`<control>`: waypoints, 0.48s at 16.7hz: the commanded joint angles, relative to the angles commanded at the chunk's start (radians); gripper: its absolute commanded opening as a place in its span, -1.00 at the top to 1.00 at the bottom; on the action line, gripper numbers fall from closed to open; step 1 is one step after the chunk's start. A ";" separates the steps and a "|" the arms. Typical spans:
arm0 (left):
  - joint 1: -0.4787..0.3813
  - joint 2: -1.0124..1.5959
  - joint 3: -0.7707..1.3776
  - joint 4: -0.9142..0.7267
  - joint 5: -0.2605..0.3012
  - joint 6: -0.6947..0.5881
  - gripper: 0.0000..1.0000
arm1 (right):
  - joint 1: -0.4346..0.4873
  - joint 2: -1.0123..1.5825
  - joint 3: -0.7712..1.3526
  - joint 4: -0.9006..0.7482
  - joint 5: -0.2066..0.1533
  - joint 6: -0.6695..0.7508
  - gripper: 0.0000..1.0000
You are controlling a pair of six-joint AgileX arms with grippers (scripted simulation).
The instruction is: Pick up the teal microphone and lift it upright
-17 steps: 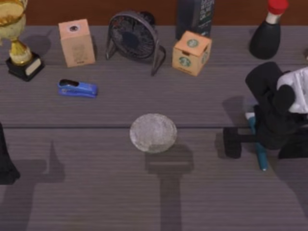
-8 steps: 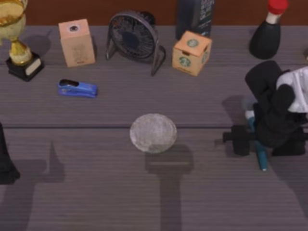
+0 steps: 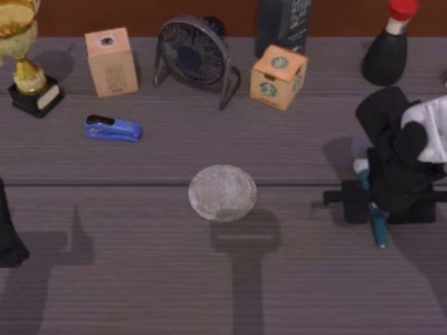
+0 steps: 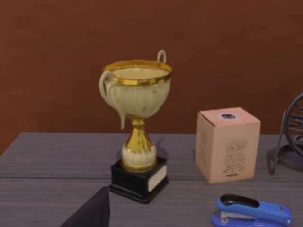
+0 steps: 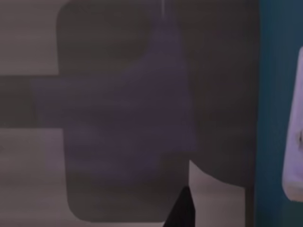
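Observation:
The teal microphone (image 3: 379,234) lies flat on the table at the right, its whitish head (image 3: 360,166) pointing away and its handle tail toward the front edge. My right gripper (image 3: 379,206) hangs low over it, open, with one black finger on each side of the handle and only a narrow gap left. The arm hides the handle's middle. In the right wrist view the teal handle (image 5: 277,94) and its white switch strip (image 5: 294,142) fill one edge, and a strip of table shows between it and a dark fingertip (image 5: 183,210). My left gripper (image 3: 8,241) stays parked at the left edge.
Along the back stand a gold trophy (image 3: 24,63), a tan box (image 3: 110,61), a small fan (image 3: 194,56), a Starbucks box (image 3: 279,77), a dark bottle (image 3: 283,24) and a red-capped black bottle (image 3: 387,49). A blue stapler (image 3: 113,128) lies left; a grey round pad (image 3: 222,192) is central.
The right gripper's two fingers have drawn closer together around the microphone handle. The microphone itself has not moved, and the left arm is still.

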 joint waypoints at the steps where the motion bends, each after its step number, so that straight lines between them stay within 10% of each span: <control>1: 0.000 0.000 0.000 0.000 0.000 0.000 -1.00 | 0.000 0.000 0.000 0.001 0.000 0.000 1.00; 8: 0.000 0.000 0.000 0.000 0.000 0.000 -1.00 | 0.001 -0.055 -0.058 0.283 -0.100 -0.067 1.00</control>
